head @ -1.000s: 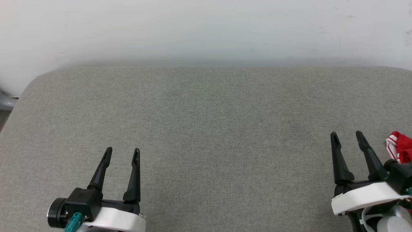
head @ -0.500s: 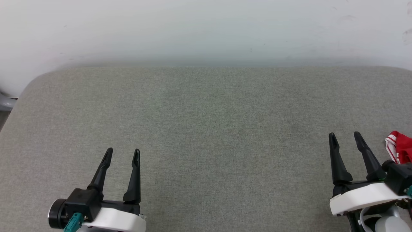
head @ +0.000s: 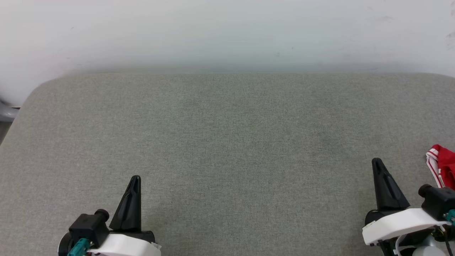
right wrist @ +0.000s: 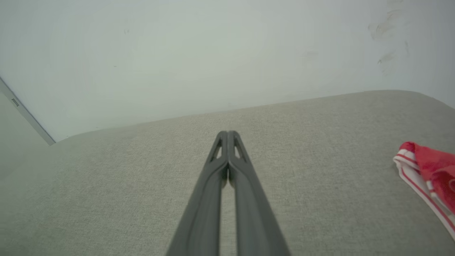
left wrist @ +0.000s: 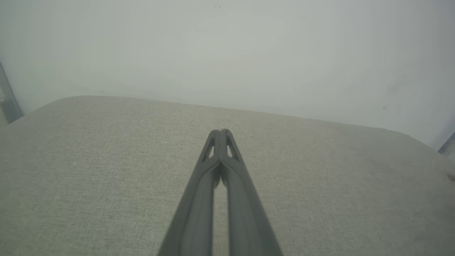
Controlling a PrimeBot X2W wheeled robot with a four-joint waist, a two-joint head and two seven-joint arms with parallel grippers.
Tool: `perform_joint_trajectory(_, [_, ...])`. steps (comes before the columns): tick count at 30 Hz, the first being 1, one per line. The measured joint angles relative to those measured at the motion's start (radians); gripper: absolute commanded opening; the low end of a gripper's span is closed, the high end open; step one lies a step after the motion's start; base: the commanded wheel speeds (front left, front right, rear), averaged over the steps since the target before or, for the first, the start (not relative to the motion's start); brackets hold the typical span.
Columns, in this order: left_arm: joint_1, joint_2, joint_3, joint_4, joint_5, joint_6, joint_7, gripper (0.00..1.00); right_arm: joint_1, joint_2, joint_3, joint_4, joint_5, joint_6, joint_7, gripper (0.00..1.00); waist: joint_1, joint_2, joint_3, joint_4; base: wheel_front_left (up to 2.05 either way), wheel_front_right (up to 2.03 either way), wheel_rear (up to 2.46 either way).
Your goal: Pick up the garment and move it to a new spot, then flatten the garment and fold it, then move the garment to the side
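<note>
Head view: the grey fabric table [head: 227, 142] spreads wide below a pale wall [head: 227, 32]. The left end effector [head: 135, 179] and right end effector [head: 376, 161] sit low at the near edge, both clenched on nothing with their fingers pressed together, probably parked clear of the work area. A red corner of the garment [head: 442, 165], with striped trim, lies on the table at the far right, just beside the right end effector. That fits a garment waiting to be fetched or one already put aside. A second ago both pairs of fingers stood apart. The garment has not shifted.
</note>
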Motion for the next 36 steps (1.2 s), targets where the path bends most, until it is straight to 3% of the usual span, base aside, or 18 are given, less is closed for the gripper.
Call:
perform_joint_trajectory(16, [-0.024, 0.008, 0.006, 0.051, -0.329, 0.0, 0.067, 0.0, -0.003, 0.006, -0.012, 0.03, 0.296, 0.0, 0.059, 0.0, 0.0, 0.0, -0.008, -0.003, 0.0, 0.0, 0.0])
perform_joint_trajectory(36, [-0.06, 0.017, 0.017, 0.092, -0.635, -0.002, 0.131, 0.0, -0.016, 0.011, -0.026, 0.059, 0.574, 0.0, 0.111, 0.0, 0.0, 0.0, -0.018, -0.007, 0.0, 0.0, 0.0])
